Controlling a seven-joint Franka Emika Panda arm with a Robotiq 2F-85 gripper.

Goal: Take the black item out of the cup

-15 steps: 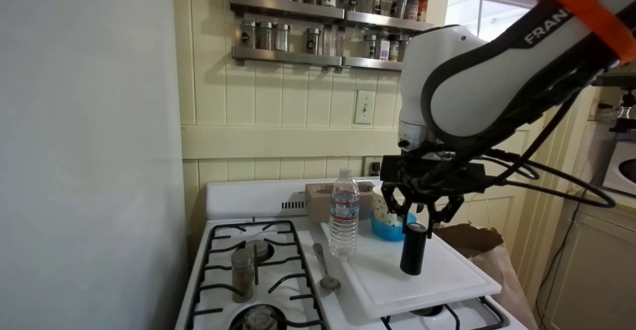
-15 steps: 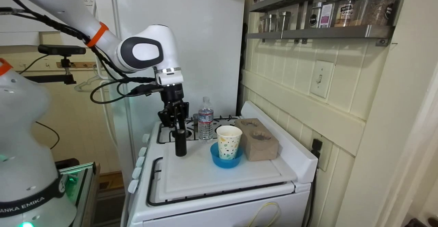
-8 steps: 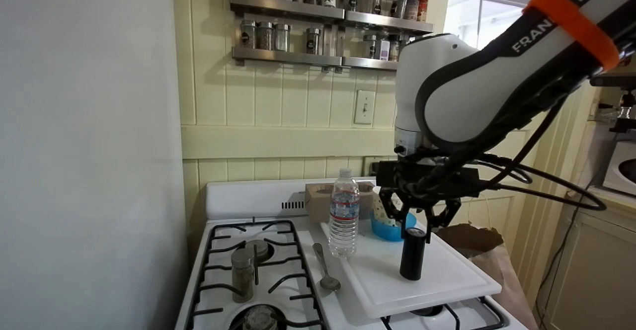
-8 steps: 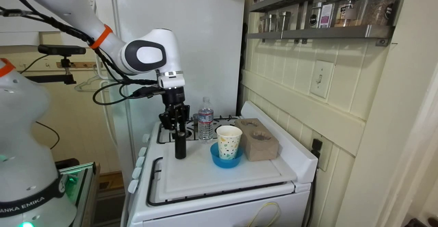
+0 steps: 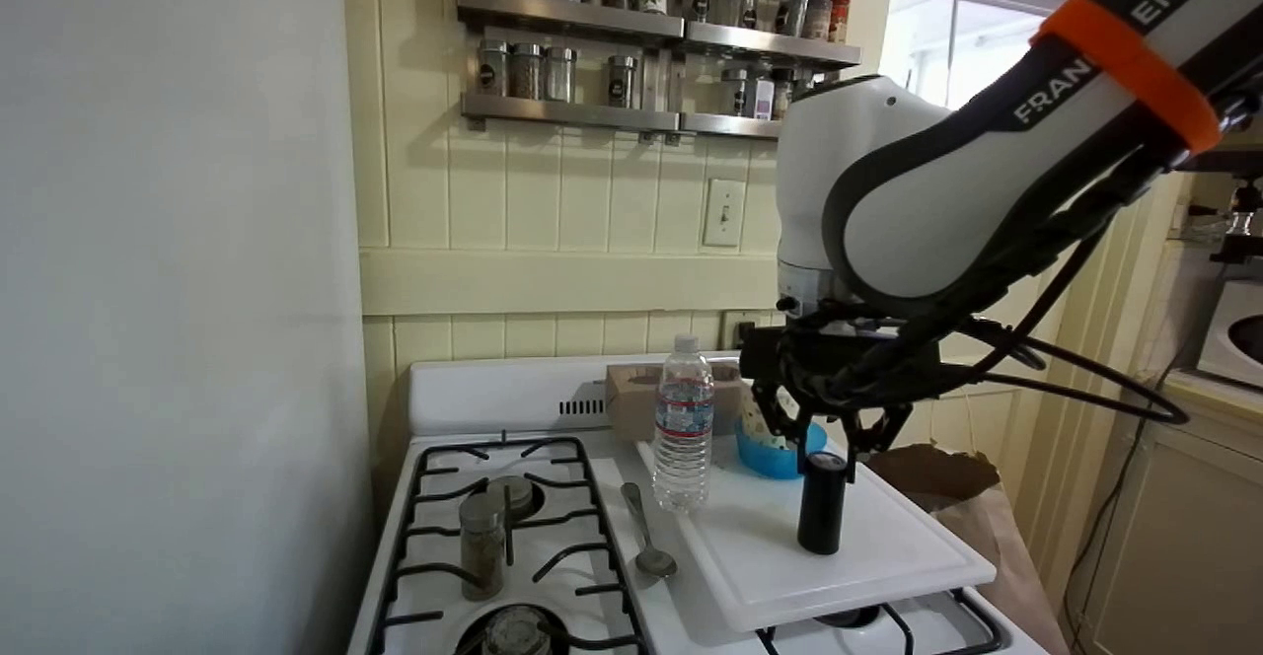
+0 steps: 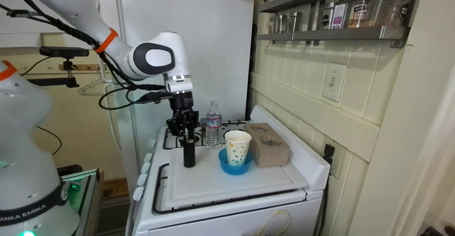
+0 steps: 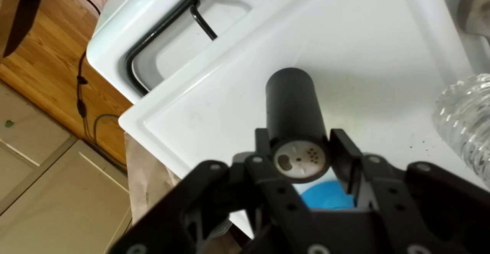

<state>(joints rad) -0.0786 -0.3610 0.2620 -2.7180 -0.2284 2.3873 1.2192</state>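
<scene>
Gripper (image 5: 827, 466) has the black item (image 7: 294, 108) pinched; it just dipped lower over the board (image 5: 745, 546), near the front edge, clear of the cup (image 6: 237, 149), so prob only set-down and release left.

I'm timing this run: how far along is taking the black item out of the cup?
Done: the black item is outside the patterned cup, over the white board. In hand: the gripper holds it by its upper end. Left: releasing it, probably; whether its base touches the board is unclear.
</scene>
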